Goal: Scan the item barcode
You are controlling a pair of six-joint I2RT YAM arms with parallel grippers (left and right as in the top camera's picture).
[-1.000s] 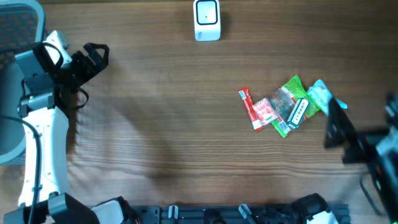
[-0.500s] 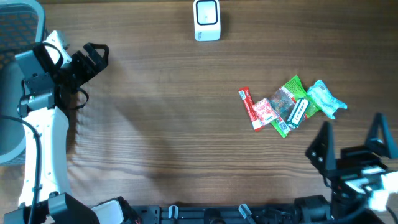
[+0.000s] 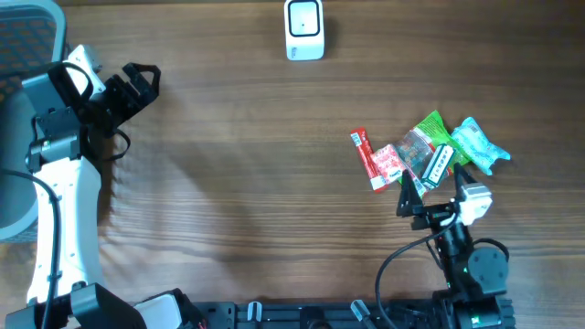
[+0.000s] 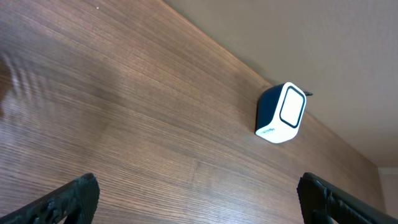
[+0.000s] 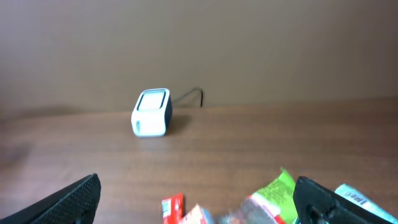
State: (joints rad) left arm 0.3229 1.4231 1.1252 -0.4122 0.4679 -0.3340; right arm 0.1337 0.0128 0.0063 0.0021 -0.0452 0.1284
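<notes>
The worktop is filling the overhead frame and carrying everything. At the far left the left end effector is hanging with its jaws spread wide and nothing between them, well apart from the goods. At the lower right the right end effector is standing just as wide open and empty, pointing up the frame. The packets are lying in a loose, overlapping heap at the right middle of the overhead frame, just above that end effector and at or near its fingertips. In the right wrist view they are showing at the bottom edge, between the two fingers. The scanner is sitting at the top centre, well apart from the heap. Within the heap, a green packet is resting in the middle, a teal packet at the right end and a red packet at the left. These are looking like light, soft, crinkly film pouches, probably slippery and easily bent. I am judging a free outer edge, such as the teal packet's right end, to be the best hold. Barcodes are too small to make out.
</notes>
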